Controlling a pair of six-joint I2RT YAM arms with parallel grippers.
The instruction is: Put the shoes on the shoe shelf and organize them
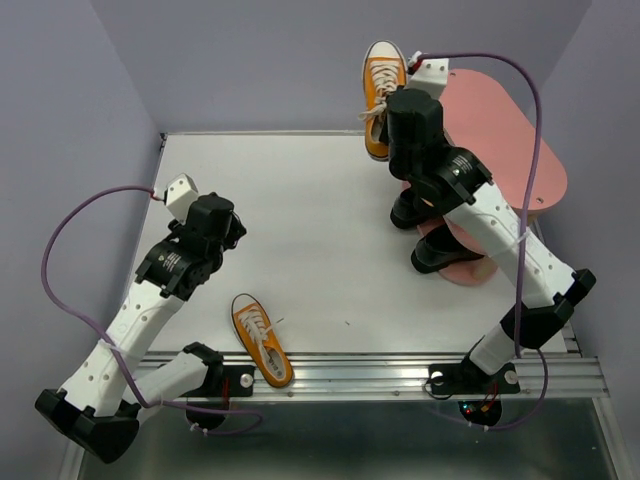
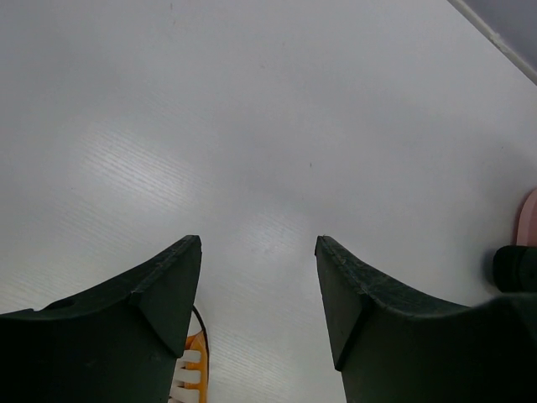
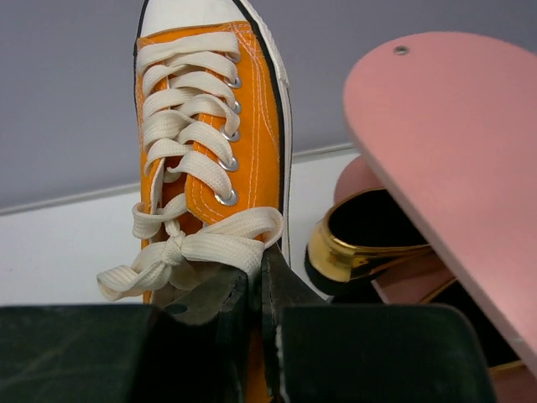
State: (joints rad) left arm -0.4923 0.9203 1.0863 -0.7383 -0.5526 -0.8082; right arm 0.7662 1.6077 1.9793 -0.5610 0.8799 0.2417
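My right gripper (image 3: 262, 281) is shut on the side wall of an orange sneaker (image 3: 210, 134) with white laces and holds it in the air, left of the pink shoe shelf (image 1: 505, 140). It shows in the top view (image 1: 382, 95) beside the shelf's top board. A gold loafer (image 3: 369, 239) sits on a lower board under the pink top board (image 3: 453, 151). Black dress shoes (image 1: 440, 250) stand on the lowest board. The other orange sneaker (image 1: 262, 340) lies at the table's near edge. My left gripper (image 2: 258, 285) is open and empty above the table, that sneaker's laces (image 2: 191, 374) just below it.
Grey walls close in the table at the back and left. A metal rail (image 1: 400, 370) runs along the near edge by the arm bases. Purple cables (image 1: 535, 120) loop over both arms.
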